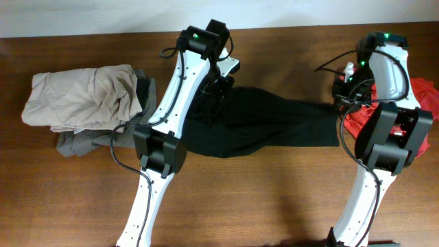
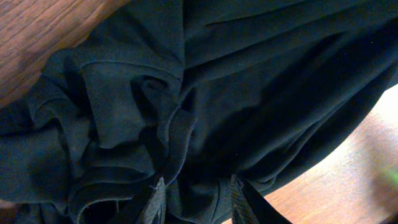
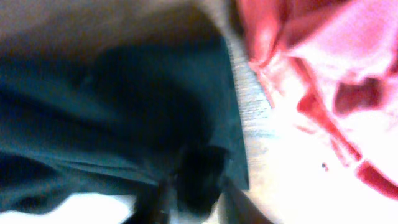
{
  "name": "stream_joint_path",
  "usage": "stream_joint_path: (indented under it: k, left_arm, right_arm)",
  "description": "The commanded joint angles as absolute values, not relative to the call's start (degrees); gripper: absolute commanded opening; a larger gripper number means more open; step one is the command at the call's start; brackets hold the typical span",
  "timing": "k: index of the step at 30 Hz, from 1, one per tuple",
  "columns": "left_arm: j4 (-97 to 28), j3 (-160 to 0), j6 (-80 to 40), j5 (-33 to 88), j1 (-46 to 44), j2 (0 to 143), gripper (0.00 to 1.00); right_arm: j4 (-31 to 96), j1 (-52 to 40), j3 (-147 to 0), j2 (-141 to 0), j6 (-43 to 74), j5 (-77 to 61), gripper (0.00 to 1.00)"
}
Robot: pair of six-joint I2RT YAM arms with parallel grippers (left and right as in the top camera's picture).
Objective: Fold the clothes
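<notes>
Pinching bunched black garment (image 1: 274, 123), left end effector (image 2: 196, 200) partly closed; right end effector (image 3: 196, 198) opening near its edge.

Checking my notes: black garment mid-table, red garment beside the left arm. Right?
No: the red garment lies beside the right arm, not the left, as the overhead view shows. The black garment does lie mid-table.

A brown wooden table (image 1: 274, 206) meets a pale wall (image 1: 103, 17).
</notes>
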State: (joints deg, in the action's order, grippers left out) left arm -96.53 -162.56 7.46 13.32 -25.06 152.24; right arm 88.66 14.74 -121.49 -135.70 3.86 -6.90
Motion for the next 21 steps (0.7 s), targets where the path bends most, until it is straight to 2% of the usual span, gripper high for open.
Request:
stream_joint_path:
  k: [1, 6, 10, 12, 14, 17, 21]
  left_arm:
    - [-96.73, -163.17, 7.01, 14.11, -24.97, 149.69, 0.34]
    - [-96.73, -163.17, 7.03, 10.81, -24.71, 146.5, 0.34]
    - [-96.73, -163.17, 7.31, 8.58, -24.49, 141.71, 0.44]
    - [-96.73, -163.17, 7.4, 5.15, -24.43, 137.34, 0.51]
    - [-96.71, -163.17, 7.4, 2.17, -24.32, 134.41, 0.56]
    - [-96.71, -163.19, 7.38, -2.72, -23.77, 129.71, 0.63]
    - [-96.68, -163.17, 7.35, -4.82, -21.21, 123.81, 0.66]
  right_arm:
    - [87.37, 14.66, -120.77, -134.52, 5.19, -4.47, 0.5]
    - [87.22, 15.22, -123.15, -134.04, 6.35, -4.45, 0.51]
    - [87.18, 16.19, -125.71, -132.33, 6.24, -5.93, 0.54]
    - [87.18, 16.97, -126.34, -130.91, 2.85, -10.61, 0.7]
    - [87.33, 17.61, -126.32, -130.85, -0.71, -14.98, 0.77]
    - [87.2, 18.35, -125.25, -130.91, -3.09, -17.19, 0.86]
    - [86.67, 18.83, -122.26, -130.93, -4.34, -17.32, 0.93]
